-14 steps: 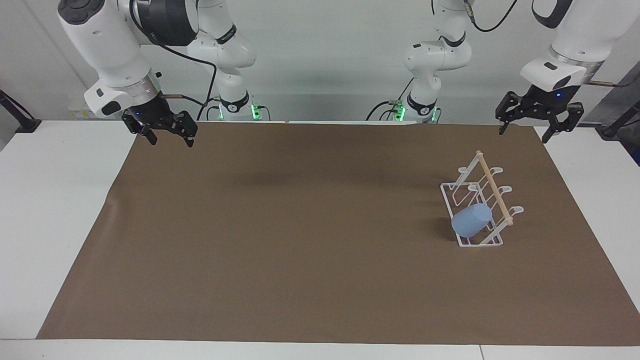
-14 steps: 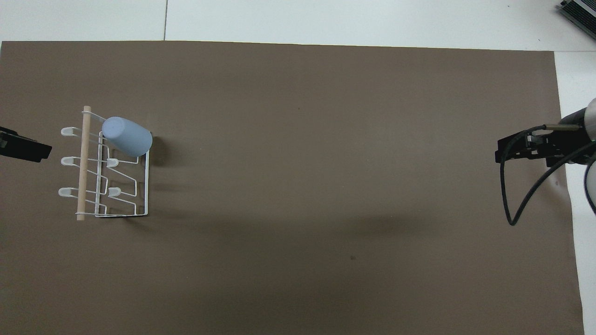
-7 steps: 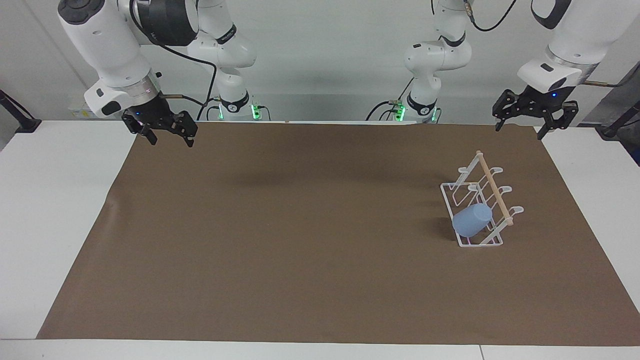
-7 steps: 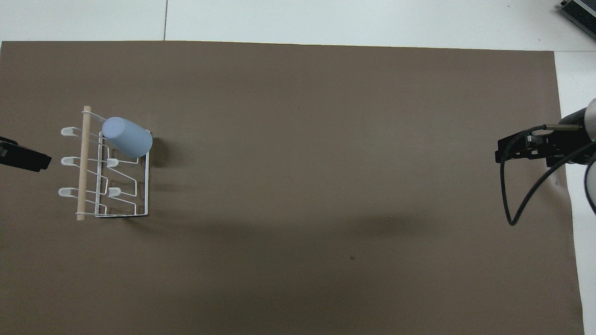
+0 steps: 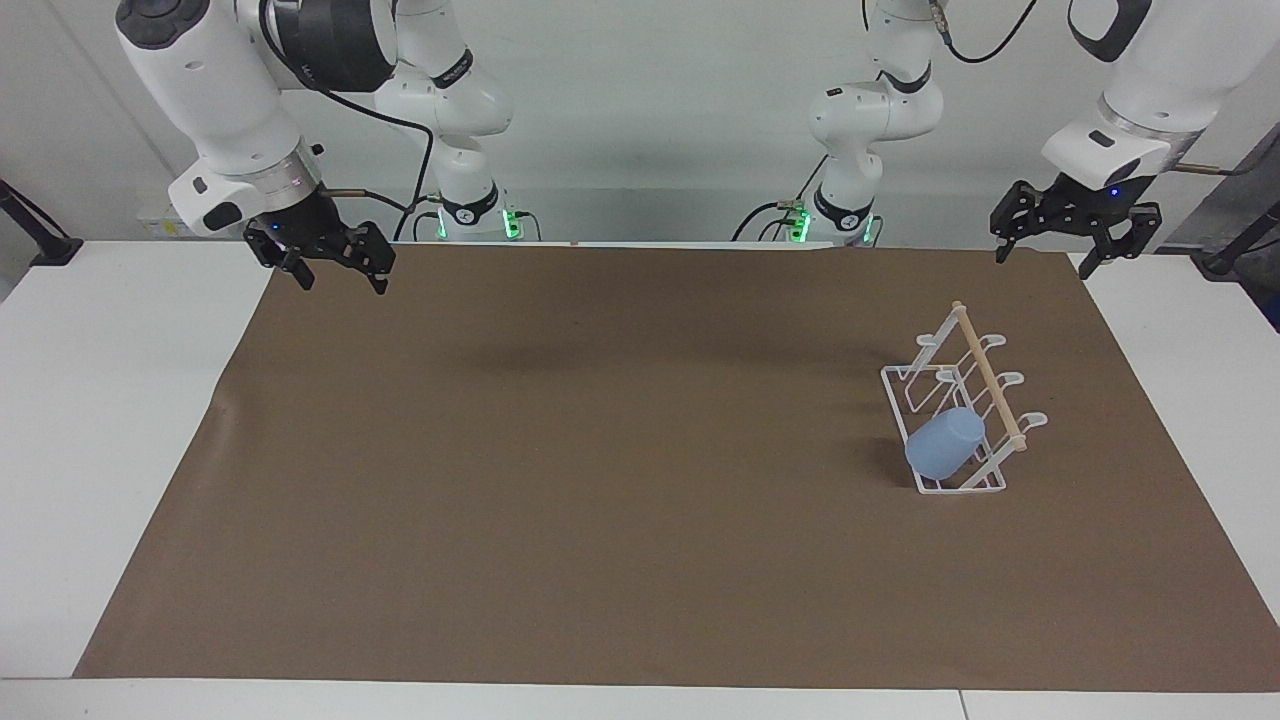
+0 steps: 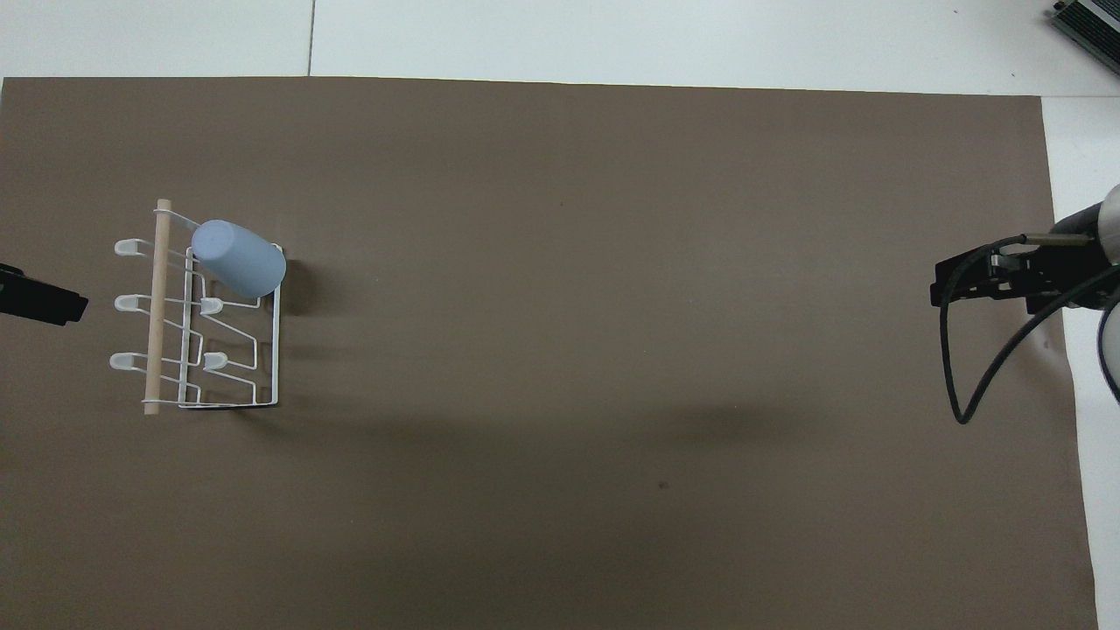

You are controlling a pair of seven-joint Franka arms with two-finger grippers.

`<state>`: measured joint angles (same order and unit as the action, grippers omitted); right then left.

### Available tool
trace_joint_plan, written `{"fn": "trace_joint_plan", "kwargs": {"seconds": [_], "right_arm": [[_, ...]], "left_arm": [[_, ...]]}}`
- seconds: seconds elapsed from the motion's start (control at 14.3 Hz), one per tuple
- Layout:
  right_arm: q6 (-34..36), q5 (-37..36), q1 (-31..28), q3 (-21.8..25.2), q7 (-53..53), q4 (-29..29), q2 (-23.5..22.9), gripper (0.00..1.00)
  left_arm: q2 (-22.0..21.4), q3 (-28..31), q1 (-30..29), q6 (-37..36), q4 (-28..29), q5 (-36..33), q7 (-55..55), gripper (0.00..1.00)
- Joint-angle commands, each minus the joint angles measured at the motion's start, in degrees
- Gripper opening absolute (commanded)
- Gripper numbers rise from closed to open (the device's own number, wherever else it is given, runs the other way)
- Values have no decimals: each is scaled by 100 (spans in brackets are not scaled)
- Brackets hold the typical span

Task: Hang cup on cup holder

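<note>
The light-blue cup [image 5: 943, 442] sits mouth-down and tilted on a prong of the white wire cup holder [image 5: 985, 375], at the holder's end farther from the robots. The holder stands toward the left arm's end of the table. In the overhead view the cup [image 6: 238, 256] covers one prong of the holder [image 6: 159, 306]. My left gripper [image 5: 1043, 262] hangs open and empty in the air over the mat's edge, apart from the holder; only its tip [image 6: 44, 299] shows from overhead. My right gripper [image 5: 343, 285] waits open and empty over the mat's edge at the right arm's end [image 6: 954, 284].
A brown mat [image 5: 600, 450] covers most of the white table [image 5: 100, 400]. The holder's other prongs [image 6: 213, 359] carry nothing. A black cable [image 6: 971, 385] loops down from the right arm.
My left gripper has drawn back a little from the holder toward the table's edge. The cup, the holder and the right arm have not moved.
</note>
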<state>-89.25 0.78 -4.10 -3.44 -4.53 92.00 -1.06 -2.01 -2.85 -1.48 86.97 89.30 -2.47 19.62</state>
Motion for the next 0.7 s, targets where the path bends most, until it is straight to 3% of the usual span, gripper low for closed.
{"fn": "trace_joint_plan", "kwargs": {"seconds": [0.0,0.21,0.63], "right_arm": [[22,19,-65,-34,84,37,71,100],[22,19,-65,-34,84,37,71,100],[22,19,-65,-34,84,37,71,100]], "left_arm": [[-212,591,542,48,246,133,-116,100],[-203,1049,877,206,220,361,-528,100],[-106,1006,877,153,35,370,-556,100]]}}
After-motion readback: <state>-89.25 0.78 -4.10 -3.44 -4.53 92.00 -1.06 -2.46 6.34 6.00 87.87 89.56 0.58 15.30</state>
